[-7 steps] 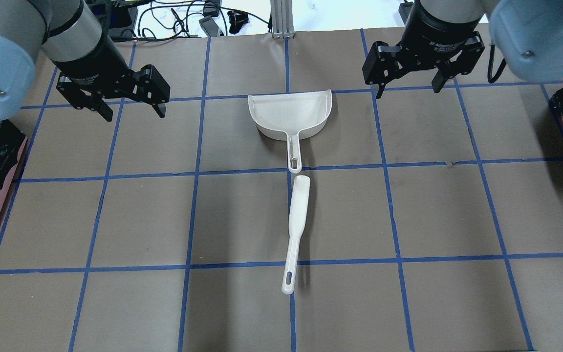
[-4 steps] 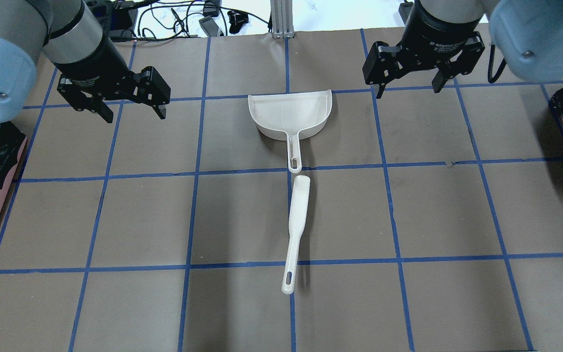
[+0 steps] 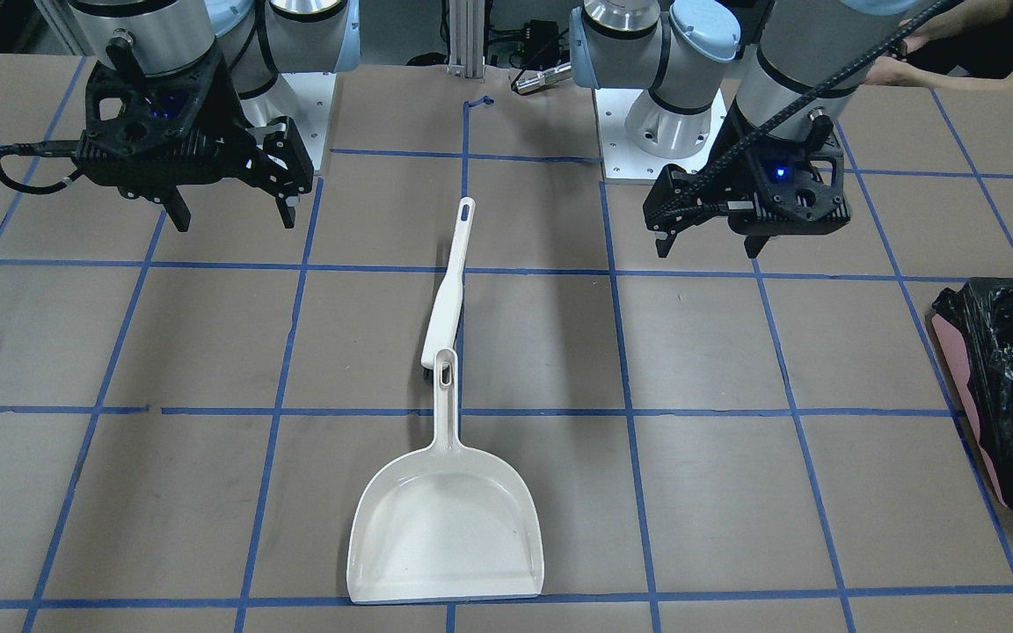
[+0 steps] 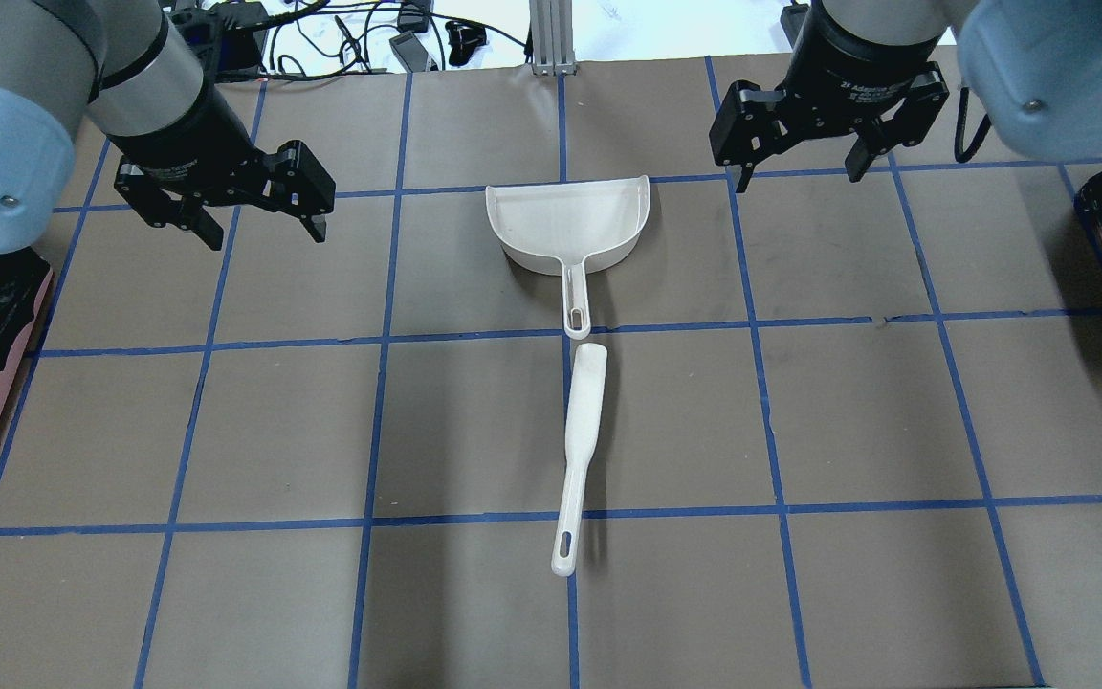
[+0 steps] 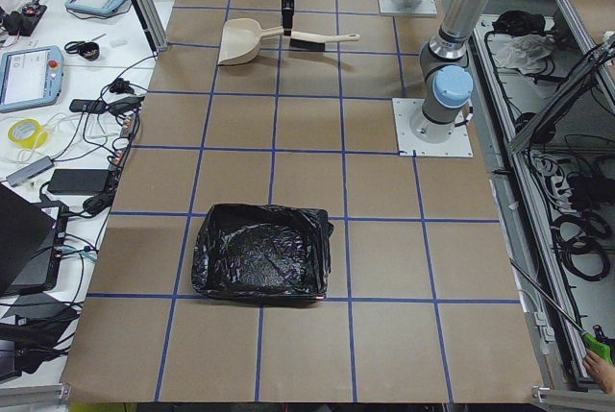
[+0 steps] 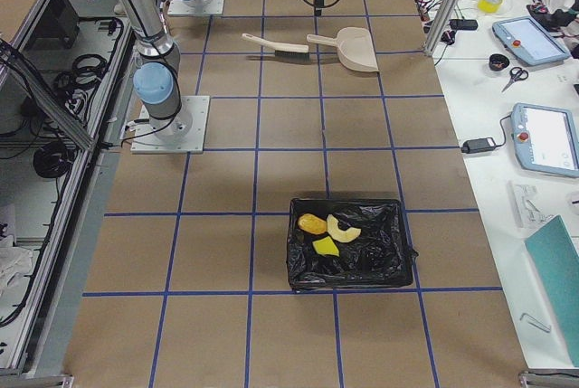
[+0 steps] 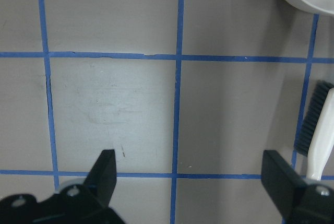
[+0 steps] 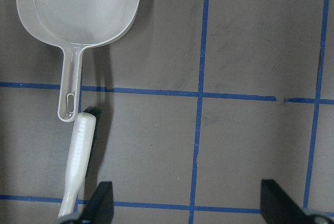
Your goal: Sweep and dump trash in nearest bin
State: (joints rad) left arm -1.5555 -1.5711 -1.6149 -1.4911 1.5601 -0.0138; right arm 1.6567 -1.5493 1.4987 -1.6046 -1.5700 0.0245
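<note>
Apparently the sweeping and the dumping are finished: the trash (image 6: 330, 232) lies inside the bin (image 6: 387, 248), which stands on the bench (image 4: 800, 411) at the robot's right end, well apart from both arms. It is a small heap on the black crinkled lining: a glossy orange-brown lump like bread, a yellow-green block just beside it, and a pale curled peel. In the overhead view only a dark strip of this bin shows at the right edge.

The dustpan (image 4: 565, 225) and the brush (image 4: 582, 431) lie flat in the middle of the bench, in one line, with the end of the pan's handle almost meeting the brush head. I judge they are placed there so that either arm can reach them. The pan is empty, which fits with the dump being done.

The left claw (image 4: 264, 233) hangs above bare bench to the left of the pan, fingers apart and holding nothing. The right claw (image 4: 800, 177) hangs to the right of the pan, also apart and empty. Both are clear of the tools, which looks like a resting pose.
</note>
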